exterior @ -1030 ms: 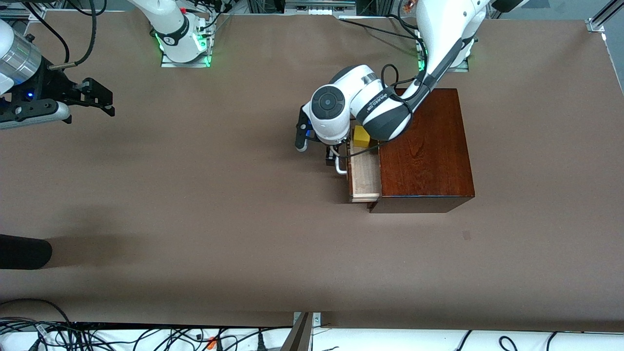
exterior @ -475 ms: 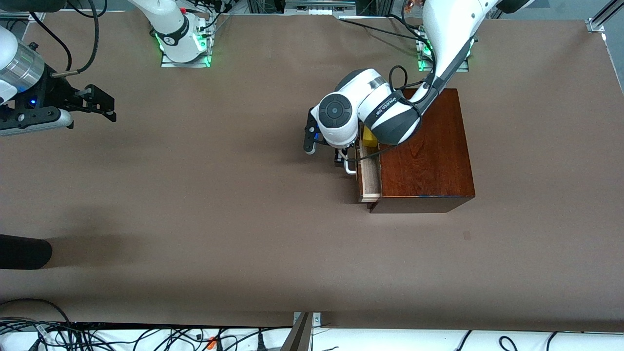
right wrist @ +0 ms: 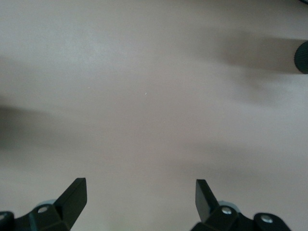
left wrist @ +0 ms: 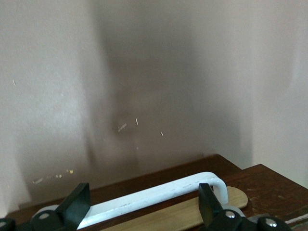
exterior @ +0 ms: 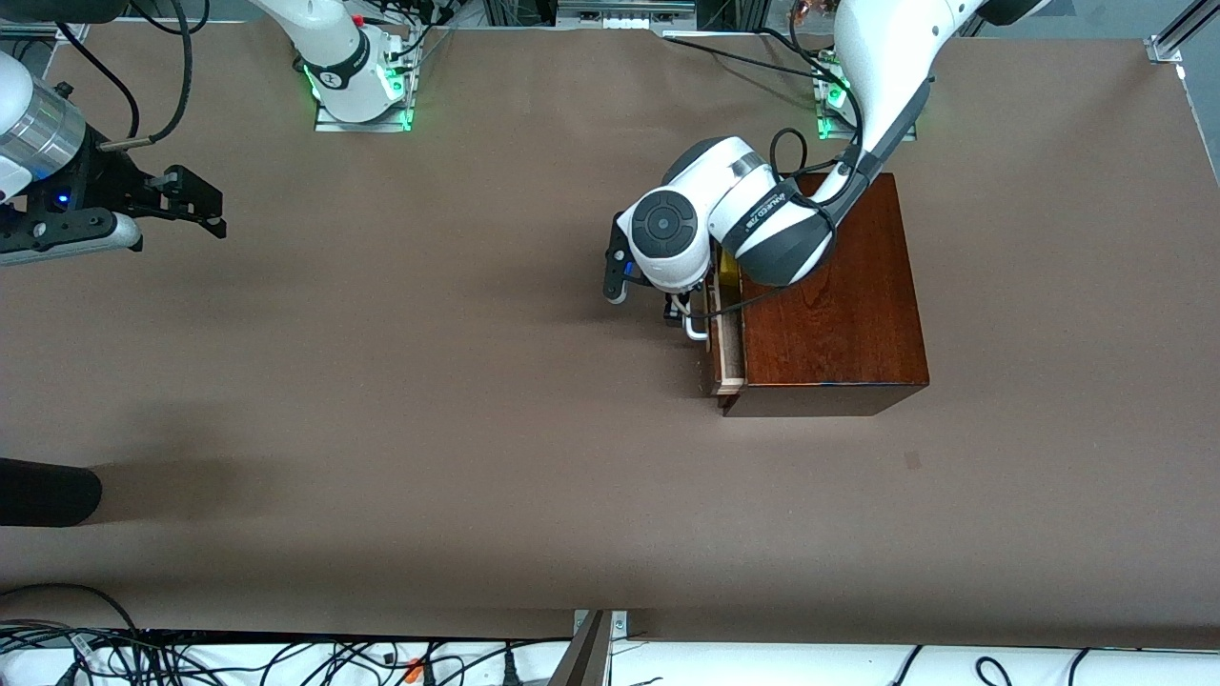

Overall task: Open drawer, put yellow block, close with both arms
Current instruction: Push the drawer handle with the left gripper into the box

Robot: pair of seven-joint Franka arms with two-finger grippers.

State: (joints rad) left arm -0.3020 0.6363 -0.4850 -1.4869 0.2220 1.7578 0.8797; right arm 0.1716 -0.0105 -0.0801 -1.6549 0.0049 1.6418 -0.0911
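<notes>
Drawer (exterior: 726, 348) closing was nearly finished at this moment: in the front view only a thin strip of the pale tray showed outside the mahogany box (exterior: 827, 295), right of the frame's centre. A sliver of the yellow block (exterior: 729, 270) could be seen inside that strip, under the left arm's wrist, so the block was in the drawer and the placing step looked done.

The left claw (exterior: 684, 312) sat at the white handle (exterior: 697, 327), just off the drawer's dark front. In the left wrist view its fingers (left wrist: 79, 204) stood spread, with the handle bar (left wrist: 159, 195) running across the whole gap between them and past both (not pinching it), so it appeared to be pressing the front inward rather than gripping.

The right claw (exterior: 195, 202) hung over bare tabletop (exterior: 429, 429) at the far left edge of the front view, well apart from the box. Its wrist view showed the fingers (right wrist: 74, 195) spread wide over plain tabletop with nothing between them; that arm was waiting.

By my judgement, opening and loading were complete, and what remained was the last bit of travel to seat the drawer flush. The task asks for both arms in the closing, yet only the left one was at the drawer here.
</notes>
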